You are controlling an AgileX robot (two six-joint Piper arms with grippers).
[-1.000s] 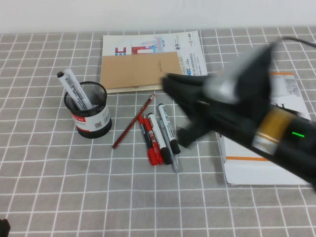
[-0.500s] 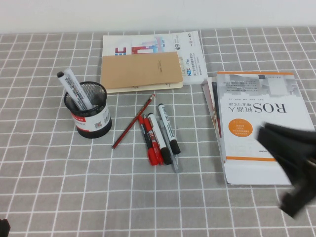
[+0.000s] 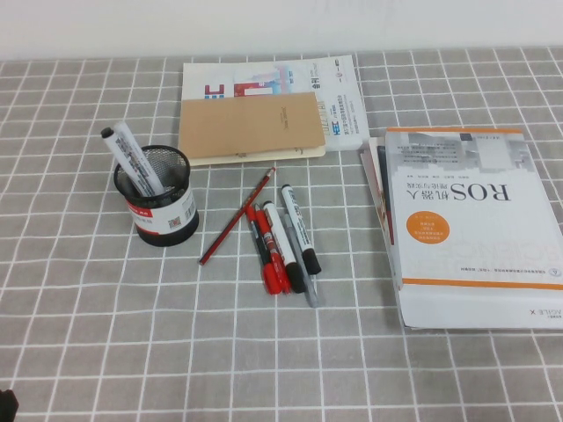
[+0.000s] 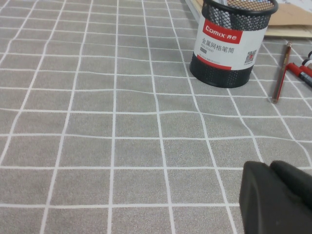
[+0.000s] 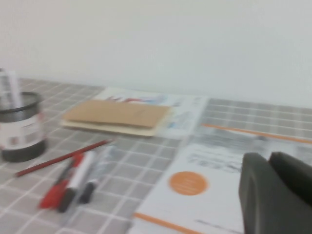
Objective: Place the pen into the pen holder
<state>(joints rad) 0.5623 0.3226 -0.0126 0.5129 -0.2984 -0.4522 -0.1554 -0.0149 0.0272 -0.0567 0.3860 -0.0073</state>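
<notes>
The pen (image 3: 132, 162), white with small dark print and a dark tip, stands in the pen holder (image 3: 164, 214), leaning to the left. The holder is a black mesh cup with a red and white label, left of the table's middle, and it also shows in the left wrist view (image 4: 229, 44) and in the right wrist view (image 5: 20, 127). My left gripper (image 4: 269, 168) is shut and empty, low over bare cloth on the near side of the holder. My right gripper (image 5: 269, 157) is shut and empty, in the air off the near right side of the ROS book (image 5: 219, 170). Neither gripper shows in the high view.
A red pencil (image 3: 237, 216), red pens (image 3: 266, 251) and black-capped white markers (image 3: 299, 230) lie in a bunch at the middle. A brown notebook (image 3: 251, 126) on a booklet lies at the back. The ROS book (image 3: 466, 220) lies at the right.
My right arm has pulled back from over the markers, to the right and toward the near side, and has left the high view. The pen has stayed in the holder.
</notes>
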